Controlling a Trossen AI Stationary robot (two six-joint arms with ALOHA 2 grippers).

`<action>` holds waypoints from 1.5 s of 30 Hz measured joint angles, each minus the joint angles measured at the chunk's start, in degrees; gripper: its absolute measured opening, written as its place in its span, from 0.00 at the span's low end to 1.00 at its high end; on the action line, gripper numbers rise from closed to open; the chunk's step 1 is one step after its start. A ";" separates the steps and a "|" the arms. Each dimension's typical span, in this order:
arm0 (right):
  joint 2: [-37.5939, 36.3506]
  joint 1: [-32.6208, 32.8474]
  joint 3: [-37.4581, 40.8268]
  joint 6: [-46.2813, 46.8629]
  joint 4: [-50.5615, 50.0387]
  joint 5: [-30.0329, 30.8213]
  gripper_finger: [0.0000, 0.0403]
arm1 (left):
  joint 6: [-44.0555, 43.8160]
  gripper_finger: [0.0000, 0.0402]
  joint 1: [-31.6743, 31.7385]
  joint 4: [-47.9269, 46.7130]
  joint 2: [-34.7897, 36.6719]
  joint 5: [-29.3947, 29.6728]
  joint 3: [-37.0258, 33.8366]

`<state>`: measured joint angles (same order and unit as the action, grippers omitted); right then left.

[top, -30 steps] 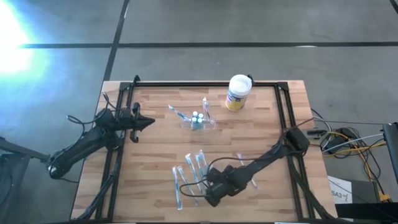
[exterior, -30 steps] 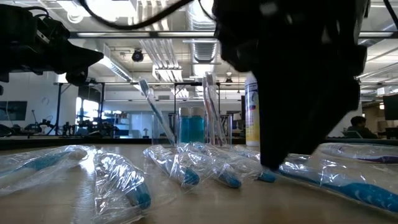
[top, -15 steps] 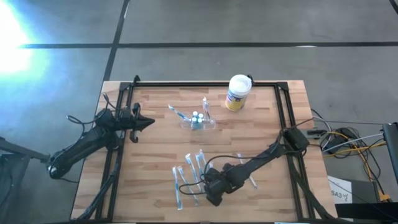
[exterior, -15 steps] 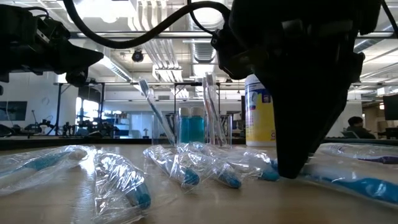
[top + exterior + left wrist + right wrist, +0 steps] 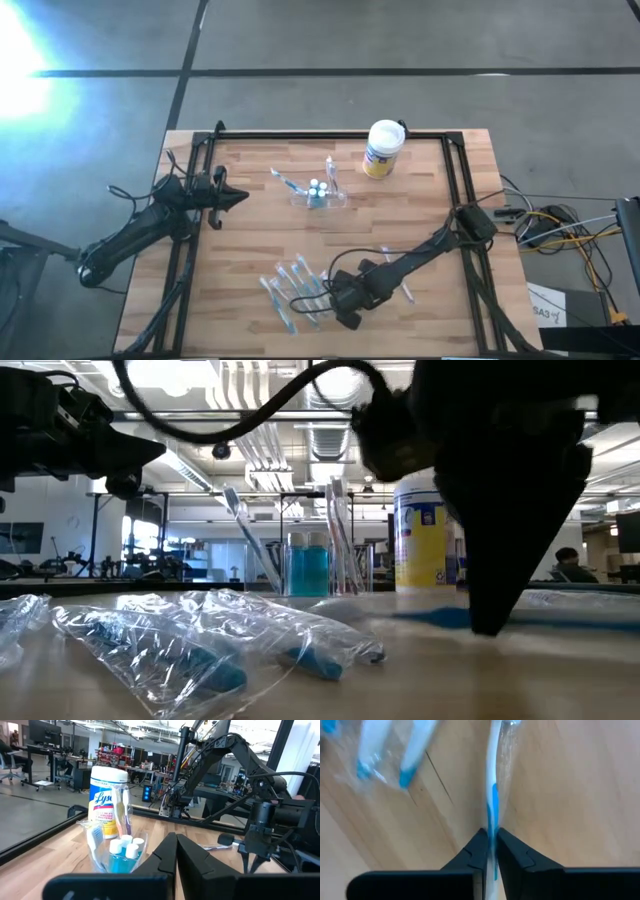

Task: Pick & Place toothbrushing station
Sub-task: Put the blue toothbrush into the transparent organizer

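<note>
High view: the toothbrushing station point(image 5: 318, 193) stands mid-tabletop point(image 5: 250, 250), near a Lysol canister point(image 5: 381, 149). The left end effector point(image 5: 238, 198) hovers at the tabletop's left edge.

Left wrist view: its fingers are pressed together.

Right wrist view: the right end effector point(image 5: 490, 845) pinches a wrapped toothbrush point(image 5: 492, 780).

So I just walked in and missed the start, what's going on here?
The right gripper is low over the near side of the wooden table, shut on a wrapped blue-and-white toothbrush beside the other wrapped toothbrushes. The clear toothbrush holder stands mid-table near the Lysol canister. The left gripper waits, shut, at the left edge.
</note>
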<state>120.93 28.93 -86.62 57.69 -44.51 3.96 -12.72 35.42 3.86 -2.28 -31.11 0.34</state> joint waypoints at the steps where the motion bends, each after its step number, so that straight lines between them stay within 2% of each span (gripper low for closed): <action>1: -0.36 0.07 0.01 0.10 -0.81 0.07 0.06 | 0.01 0.03 0.00 -0.02 0.00 0.02 0.00; 5: -2.10 0.15 -0.04 1.31 -4.39 2.41 0.07 | 0.01 0.04 0.00 -0.01 -0.07 -0.10 0.00; 8: -3.89 0.05 -0.01 0.08 -6.11 8.36 0.07 | 0.01 0.05 0.00 0.40 -0.10 -0.23 0.00; 12: -8.16 -0.75 0.01 -8.60 -3.14 20.80 0.07 | -0.80 0.05 0.00 1.09 -0.09 -0.32 0.00; 14: -10.22 -1.76 0.72 -15.44 2.10 23.23 0.07 | -0.80 0.05 -0.02 1.22 -0.11 -0.37 0.13; 17: -13.15 -3.75 3.40 -28.48 15.08 22.41 0.07 | 0.25 0.05 -0.02 1.50 -0.26 -0.86 0.20; 20: -14.87 -6.77 7.46 -39.99 27.96 16.35 0.07 | 0.45 0.05 -0.02 1.82 -0.20 -0.79 0.20; 22: -14.89 -9.09 10.55 -43.74 36.45 13.48 0.07 | 0.53 0.05 -0.04 1.97 -0.18 -0.69 0.20; 26: -13.98 -13.18 15.82 -50.36 52.97 11.67 0.07 | 0.55 0.05 -0.04 2.19 -0.09 -0.44 0.22; 30: -14.02 -16.68 20.07 -55.27 61.22 9.08 0.07 | 1.72 0.05 -0.04 2.66 -0.15 -0.31 0.22; 36: -14.41 -20.55 26.64 -63.62 74.07 9.11 0.07 | 4.27 0.03 -0.04 2.59 -0.55 -0.29 0.11; 40: -14.44 -22.53 30.94 -64.33 82.47 5.99 0.07 | 3.25 0.01 -0.04 2.60 -0.59 -0.27 0.09; 45: -14.82 -24.77 31.80 -66.57 87.21 6.18 0.07 | 3.15 0.02 -0.07 1.58 -1.81 2.17 0.07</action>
<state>106.11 4.16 -54.82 -8.88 42.70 10.13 -9.57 35.35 5.44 -4.09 -28.94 0.40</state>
